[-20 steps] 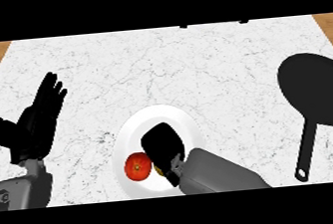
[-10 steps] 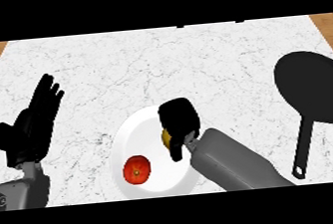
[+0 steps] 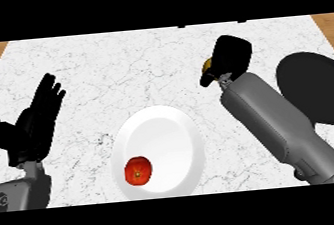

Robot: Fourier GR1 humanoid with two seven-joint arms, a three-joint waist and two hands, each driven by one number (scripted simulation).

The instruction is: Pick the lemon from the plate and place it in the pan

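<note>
The right hand (image 3: pixel 230 56) is curled round the lemon (image 3: pixel 207 65); only a yellow sliver shows at its left side, under the fingers. The plate (image 3: pixel 164 130) lies behind and to the left of this hand, well apart, with a tomato (image 3: pixel 138 170) on its near part. The pan (image 3: pixel 316 91) sits just right of the hand, slightly nearer the robot. Bare counter (image 3: pixel 121 63) stretches left of the hand, and the far edge runs close ahead. The left hand (image 3: pixel 32 127) rests spread at the left, fingers up.
</note>
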